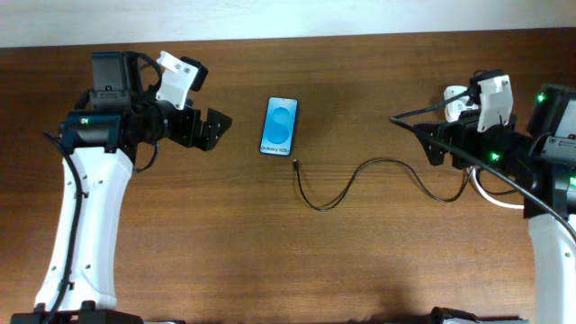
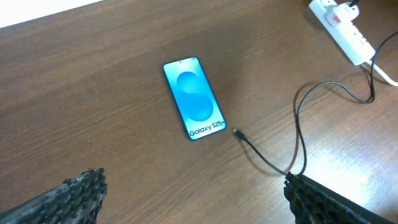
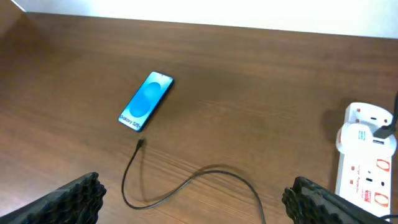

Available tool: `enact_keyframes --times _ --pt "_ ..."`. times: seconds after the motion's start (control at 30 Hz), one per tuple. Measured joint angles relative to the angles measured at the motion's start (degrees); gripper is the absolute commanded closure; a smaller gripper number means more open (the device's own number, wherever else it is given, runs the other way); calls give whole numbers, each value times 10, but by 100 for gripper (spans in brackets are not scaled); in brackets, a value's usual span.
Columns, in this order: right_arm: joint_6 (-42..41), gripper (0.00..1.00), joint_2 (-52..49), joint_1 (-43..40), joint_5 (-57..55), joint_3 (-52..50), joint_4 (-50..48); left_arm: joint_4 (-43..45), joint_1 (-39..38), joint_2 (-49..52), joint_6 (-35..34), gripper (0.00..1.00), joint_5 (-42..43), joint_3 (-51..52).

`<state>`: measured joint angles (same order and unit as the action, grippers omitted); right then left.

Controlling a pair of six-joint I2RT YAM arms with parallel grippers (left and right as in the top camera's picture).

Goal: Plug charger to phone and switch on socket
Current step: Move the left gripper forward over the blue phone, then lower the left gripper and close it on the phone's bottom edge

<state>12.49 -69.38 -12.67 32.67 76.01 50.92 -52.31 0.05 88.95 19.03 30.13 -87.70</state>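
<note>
The phone (image 1: 280, 125) lies flat on the wooden table, blue screen up, also in the left wrist view (image 2: 194, 99) and right wrist view (image 3: 146, 101). The charger (image 1: 360, 171) is a thin black cable that curves across the table. Its plug tip (image 2: 237, 132) rests loose just off the phone's lower end, apart from it. The socket (image 2: 341, 25) is a white strip with red marks, at the right (image 3: 367, 162), with a white plug in it. My left gripper (image 1: 223, 131) stands open left of the phone. My right gripper (image 1: 430, 141) stands open above the cable's right part.
A thick white cord (image 1: 490, 196) loops from the socket under my right arm. The table's back edge meets a pale wall (image 1: 288, 18). In the overhead view my right arm covers most of the socket.
</note>
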Motion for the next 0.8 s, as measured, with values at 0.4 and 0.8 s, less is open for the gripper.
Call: enact_keyframes --times 0.4,0.8 --pt "0 2 0 0 2 0 2 20 -106 57 -108 0 -93 -60" --pt "-1 2 0 0 2 1 9 -138 -209 386 -238 1 -276 -466"
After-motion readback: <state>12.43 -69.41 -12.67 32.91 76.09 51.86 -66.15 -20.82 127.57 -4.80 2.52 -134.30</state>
